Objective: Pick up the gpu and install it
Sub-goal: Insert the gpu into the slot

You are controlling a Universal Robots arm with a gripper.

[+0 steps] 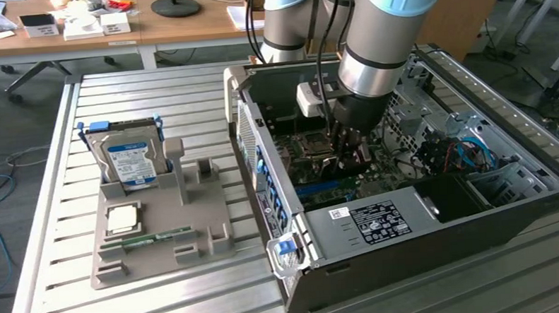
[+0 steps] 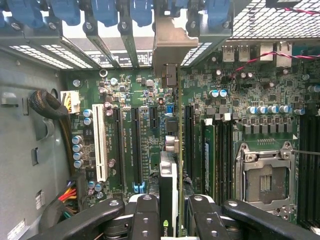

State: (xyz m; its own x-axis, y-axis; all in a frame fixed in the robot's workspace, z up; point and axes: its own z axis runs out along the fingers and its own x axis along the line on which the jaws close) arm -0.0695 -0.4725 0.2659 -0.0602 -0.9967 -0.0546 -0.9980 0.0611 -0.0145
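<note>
- Exterior view: I have the gripper [image 1: 350, 157] down inside the open computer case [image 1: 425, 260], low over the board. The case lies on the counter [image 1: 126, 312] toward the exterior view's right.
- On the exterior view's left, the parts tray [image 1: 152, 257] carries the hard drive [image 1: 129, 163] and the RAM stick [image 1: 158, 238], well apart from the arm.
- Wrist view: the gripper [image 2: 172, 220] is clamped on the gpu [image 2: 169, 180], a finger [image 2: 145, 215] on each face. The card stands on edge over the motherboard [image 2: 130, 100].
- The card's bracket [image 2: 170, 45] sits at the case's rear slot openings, just under the blue latches.
- The card runs parallel to the white slot [image 2: 100, 145] and lies between it and the processor socket [image 2: 265, 182].
- The card hides its own slot, so I cannot tell whether the connector edge has entered.
- My judgement for this step: hold the card upright and parallel to the slots. Keep the bracket flush at the rear wall and press straight down without rocking, or one end may seat first and jam.
</note>
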